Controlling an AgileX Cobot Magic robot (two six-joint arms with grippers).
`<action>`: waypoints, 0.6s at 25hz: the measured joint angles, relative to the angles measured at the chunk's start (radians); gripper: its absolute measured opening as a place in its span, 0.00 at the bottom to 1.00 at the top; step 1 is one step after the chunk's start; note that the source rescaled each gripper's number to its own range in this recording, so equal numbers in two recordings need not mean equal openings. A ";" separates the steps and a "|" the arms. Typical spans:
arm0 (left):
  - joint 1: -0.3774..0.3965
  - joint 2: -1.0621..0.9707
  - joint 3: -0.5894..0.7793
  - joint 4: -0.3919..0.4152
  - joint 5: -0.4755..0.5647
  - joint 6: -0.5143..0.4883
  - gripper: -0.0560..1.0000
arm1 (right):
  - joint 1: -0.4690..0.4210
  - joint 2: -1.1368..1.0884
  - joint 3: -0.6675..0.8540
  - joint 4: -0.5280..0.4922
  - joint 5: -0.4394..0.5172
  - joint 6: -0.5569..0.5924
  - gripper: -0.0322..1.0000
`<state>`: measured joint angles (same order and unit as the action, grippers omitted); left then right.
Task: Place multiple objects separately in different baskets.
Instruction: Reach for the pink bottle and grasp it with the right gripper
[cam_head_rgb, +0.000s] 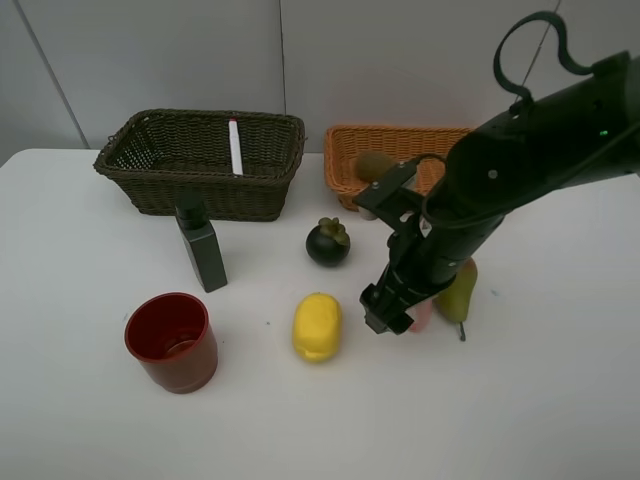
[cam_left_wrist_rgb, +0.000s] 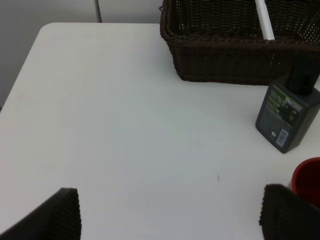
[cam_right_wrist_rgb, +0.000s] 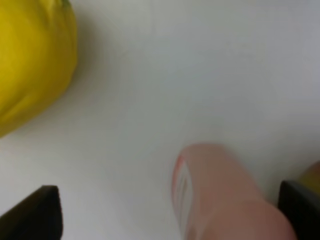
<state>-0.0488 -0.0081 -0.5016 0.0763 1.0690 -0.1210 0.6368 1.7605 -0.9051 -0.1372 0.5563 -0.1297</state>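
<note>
Right pincer (cam_right_wrist_rgb: 165, 215) astride the pink bottle (cam_right_wrist_rgb: 225, 195)

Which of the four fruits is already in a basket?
The brown kiwi, lying inside the orange-tan basket. The lemon, mangosteen and pear all sit out on the white table.

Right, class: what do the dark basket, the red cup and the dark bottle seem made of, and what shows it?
Dark basket: woven wicker, matte; interlaced strands show.
Red cup: probably plastic, glossy; smooth wall with sheen.
Dark bottle: likely plastic, fairly matte; moulded square body, printed label.
</note>
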 joint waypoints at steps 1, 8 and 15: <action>0.000 0.000 0.000 0.000 0.000 0.000 0.94 | -0.007 0.001 0.000 0.000 0.004 0.000 0.86; 0.000 0.000 0.000 0.000 0.000 0.000 0.94 | -0.018 0.003 0.000 0.000 0.015 0.000 0.31; 0.000 0.000 0.000 0.000 0.000 0.000 0.94 | -0.018 0.003 0.000 0.000 0.013 0.000 0.25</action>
<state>-0.0488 -0.0081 -0.5016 0.0763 1.0690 -0.1210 0.6187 1.7638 -0.9051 -0.1372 0.5695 -0.1297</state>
